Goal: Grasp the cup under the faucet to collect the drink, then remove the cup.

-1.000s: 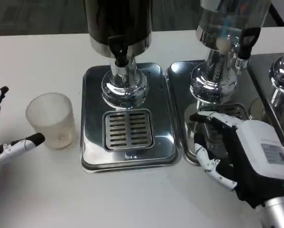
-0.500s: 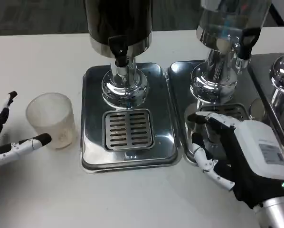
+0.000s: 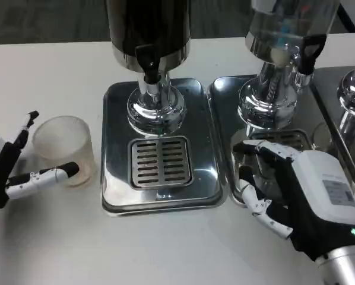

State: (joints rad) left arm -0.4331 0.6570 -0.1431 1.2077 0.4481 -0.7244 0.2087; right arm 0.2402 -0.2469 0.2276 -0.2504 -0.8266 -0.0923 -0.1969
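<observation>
My left hand (image 3: 11, 172) is spread wide around the cup (image 3: 63, 148), one fingertip touching its base, no grip. Right hand (image 3: 296, 196) right of cup, loosely spread, holding nothing.

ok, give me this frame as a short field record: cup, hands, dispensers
cup: translucent, upright on the table, left of the tray, not under any faucet
left hand: fingers spread on either side of the cup, not closed on it
right hand: over the second tray, holding nothing
dark dispenser: faucet above the grate, grate bare
clear dispenser: to the right
</observation>
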